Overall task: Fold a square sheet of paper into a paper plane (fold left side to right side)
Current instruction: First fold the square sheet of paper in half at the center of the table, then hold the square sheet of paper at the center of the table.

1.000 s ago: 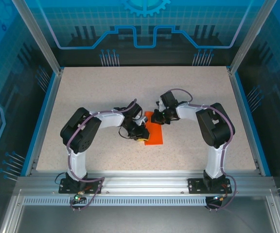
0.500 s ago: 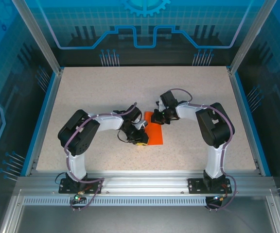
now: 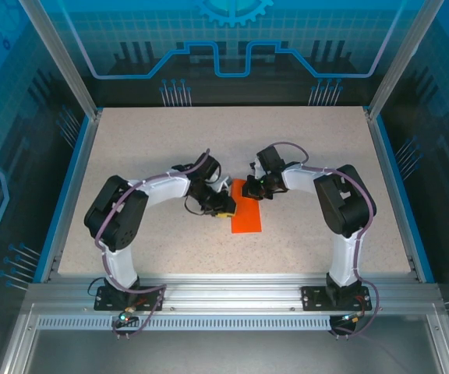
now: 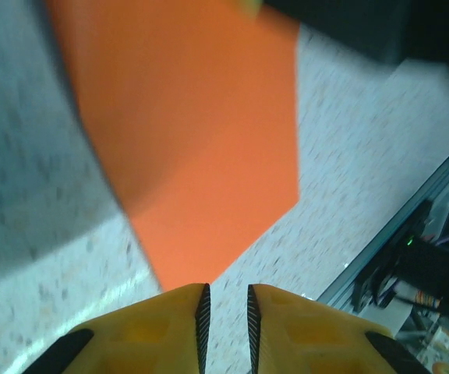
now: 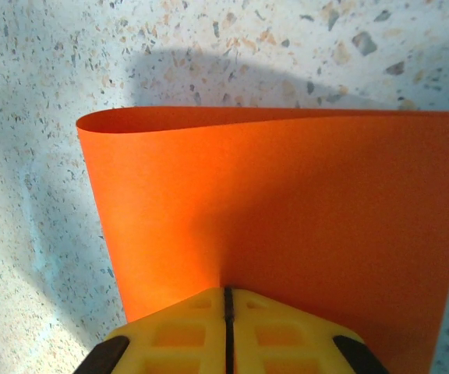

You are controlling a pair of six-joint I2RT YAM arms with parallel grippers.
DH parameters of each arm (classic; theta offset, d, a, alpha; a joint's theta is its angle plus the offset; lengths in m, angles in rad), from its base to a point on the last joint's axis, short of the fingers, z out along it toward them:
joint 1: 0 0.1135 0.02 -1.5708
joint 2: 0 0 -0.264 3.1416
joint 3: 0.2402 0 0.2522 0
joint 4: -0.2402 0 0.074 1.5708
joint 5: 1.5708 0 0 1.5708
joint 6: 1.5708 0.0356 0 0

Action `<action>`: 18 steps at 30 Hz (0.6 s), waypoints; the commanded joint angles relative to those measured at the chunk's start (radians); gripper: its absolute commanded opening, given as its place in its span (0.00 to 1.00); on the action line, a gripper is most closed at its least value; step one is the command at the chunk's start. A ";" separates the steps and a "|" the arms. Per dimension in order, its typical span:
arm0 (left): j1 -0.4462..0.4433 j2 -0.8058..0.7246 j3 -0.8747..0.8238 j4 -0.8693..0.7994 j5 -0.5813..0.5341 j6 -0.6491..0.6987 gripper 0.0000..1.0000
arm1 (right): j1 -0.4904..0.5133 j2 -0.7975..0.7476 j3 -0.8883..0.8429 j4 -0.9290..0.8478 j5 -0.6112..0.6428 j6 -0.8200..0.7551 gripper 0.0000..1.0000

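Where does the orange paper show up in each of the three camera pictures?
Top external: the orange paper lies mid-table, slightly below the picture's centre.
Left wrist: orange paper fills the upper middle.
Right wrist: orange paper spans centre and right, its top edge curled over.
Shared landmark: the speckled tabletop beneath it.

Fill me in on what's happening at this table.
Two robot arms are folding a square sheet of paper, bright orange, on the speckled table. The right gripper is shut and pressing down on the middle of the sheet, which is bent over into a loose, rounded fold that is not yet pressed flat. The left gripper sits just off a corner of the sheet at its left side, jaws slightly apart with nothing between them. No plane shape has formed yet.
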 commanded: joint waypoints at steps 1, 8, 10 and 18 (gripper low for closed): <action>0.001 0.078 0.080 0.005 0.012 0.028 0.23 | -0.003 0.046 -0.011 -0.073 0.066 -0.001 0.09; 0.001 0.177 0.150 0.036 -0.003 0.008 0.23 | 0.002 0.045 -0.010 -0.072 0.065 -0.002 0.09; 0.001 0.189 0.150 0.035 -0.016 0.002 0.23 | 0.002 0.044 -0.010 -0.069 0.063 -0.002 0.09; 0.000 0.228 0.124 0.029 -0.037 -0.033 0.22 | 0.004 0.018 -0.020 -0.013 0.041 -0.001 0.10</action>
